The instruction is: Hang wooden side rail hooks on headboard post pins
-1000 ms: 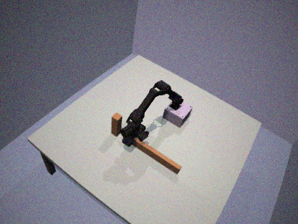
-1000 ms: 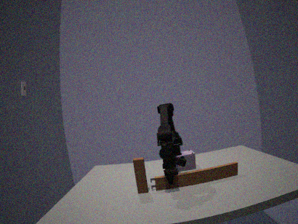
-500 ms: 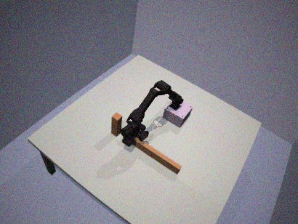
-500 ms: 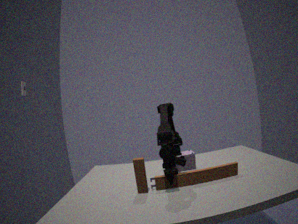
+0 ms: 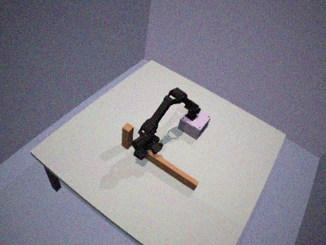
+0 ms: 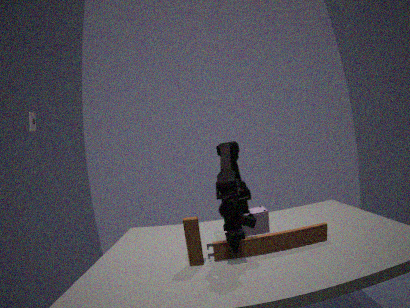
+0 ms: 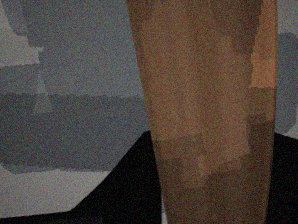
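The wooden side rail [image 5: 175, 170] [image 6: 285, 238] [image 7: 206, 96] is a long brown board. My gripper [image 5: 146, 150] [image 6: 234, 246] is shut on the rail near its hook end and holds that end a little above the table. The rail's far end rests low near the table. Two steel hooks [image 6: 210, 251] stick out of the rail's near end and stand a short gap away from the headboard post [image 5: 127, 135] [image 6: 193, 241], a short upright wooden block. In the wrist view the rail fills the middle between my dark fingers. The post's slot and pins are not visible.
The arm's pale base box [image 5: 194, 124] [image 6: 259, 218] stands behind the rail. The table [image 5: 238, 167] [image 6: 325, 270] is a large pale top with edges all round.
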Controlling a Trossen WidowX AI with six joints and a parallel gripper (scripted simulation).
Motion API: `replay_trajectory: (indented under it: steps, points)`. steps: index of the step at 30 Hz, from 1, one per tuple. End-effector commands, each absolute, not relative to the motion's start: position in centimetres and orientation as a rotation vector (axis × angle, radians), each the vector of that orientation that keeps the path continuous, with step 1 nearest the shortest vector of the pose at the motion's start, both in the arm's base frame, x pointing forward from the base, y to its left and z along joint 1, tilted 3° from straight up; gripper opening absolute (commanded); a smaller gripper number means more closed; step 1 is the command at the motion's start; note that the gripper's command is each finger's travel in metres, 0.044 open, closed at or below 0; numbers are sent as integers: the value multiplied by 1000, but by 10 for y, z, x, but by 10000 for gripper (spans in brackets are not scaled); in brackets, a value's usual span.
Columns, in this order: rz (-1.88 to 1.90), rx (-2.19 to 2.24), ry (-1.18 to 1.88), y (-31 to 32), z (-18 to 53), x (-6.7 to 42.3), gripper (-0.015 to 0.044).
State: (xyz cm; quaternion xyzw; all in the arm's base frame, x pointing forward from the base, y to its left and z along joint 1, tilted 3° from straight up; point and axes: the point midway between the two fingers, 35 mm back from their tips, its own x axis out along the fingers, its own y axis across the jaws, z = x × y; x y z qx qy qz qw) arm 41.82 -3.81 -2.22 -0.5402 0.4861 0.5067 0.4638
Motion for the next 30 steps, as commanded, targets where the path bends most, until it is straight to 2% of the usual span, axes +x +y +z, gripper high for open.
replay_trajectory:
  steps: [1, 30]
  points:
    - [1228, -1336, 1176, -38, -12, 422, 0]
    - [1228, -1336, 1176, -37, -7, 422, 0]
